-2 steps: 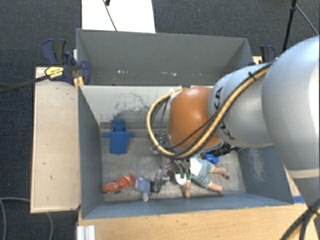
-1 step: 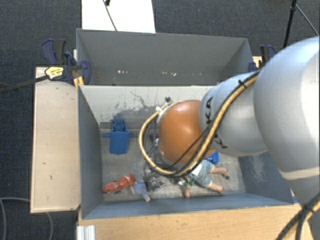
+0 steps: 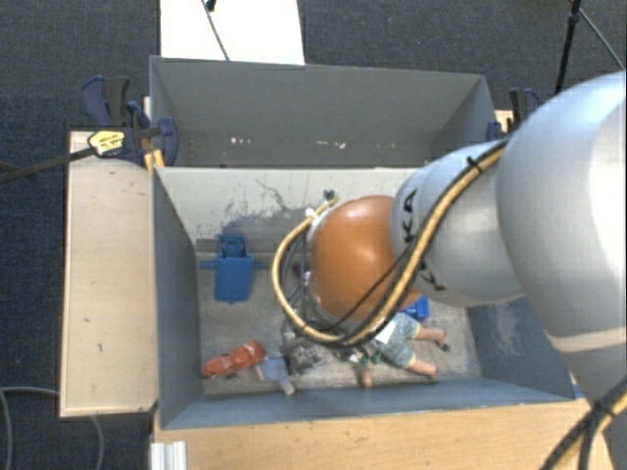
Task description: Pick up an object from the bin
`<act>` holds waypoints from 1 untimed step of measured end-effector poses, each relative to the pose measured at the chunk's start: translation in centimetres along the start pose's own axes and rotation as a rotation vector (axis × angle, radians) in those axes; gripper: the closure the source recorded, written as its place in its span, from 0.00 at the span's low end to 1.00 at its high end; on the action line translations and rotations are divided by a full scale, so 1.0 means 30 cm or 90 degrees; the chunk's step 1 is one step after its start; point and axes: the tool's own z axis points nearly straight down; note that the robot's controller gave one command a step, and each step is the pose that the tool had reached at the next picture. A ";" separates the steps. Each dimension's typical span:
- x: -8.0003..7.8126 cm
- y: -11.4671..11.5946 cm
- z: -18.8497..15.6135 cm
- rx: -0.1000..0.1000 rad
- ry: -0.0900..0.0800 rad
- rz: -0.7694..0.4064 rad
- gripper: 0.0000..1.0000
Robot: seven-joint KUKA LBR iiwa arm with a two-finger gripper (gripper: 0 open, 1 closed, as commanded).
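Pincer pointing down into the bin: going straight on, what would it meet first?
Likely the small grey-blue bits under the pincer, between the orange toy and the doll; depth is unclear, so perhaps bare floor.

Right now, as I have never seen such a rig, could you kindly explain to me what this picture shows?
The large silver-grey shape coming in from the right is a robot arm. The orange dome and the looped cable are parts of its wrist, not loose items. Under the dome sits its tool, low over the front of the floor. The single camera looks down on a grey metal bin from above, somewhat from one side. On the floor lie a blue plastic piece at the left, an orange-red toy by the front wall, and a small doll figure partly under the arm. The wrist hides whether the tool holds anything.
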 end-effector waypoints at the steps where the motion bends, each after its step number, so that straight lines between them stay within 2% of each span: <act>1: 0.004 -0.005 -0.133 -0.003 0.007 0.012 1.00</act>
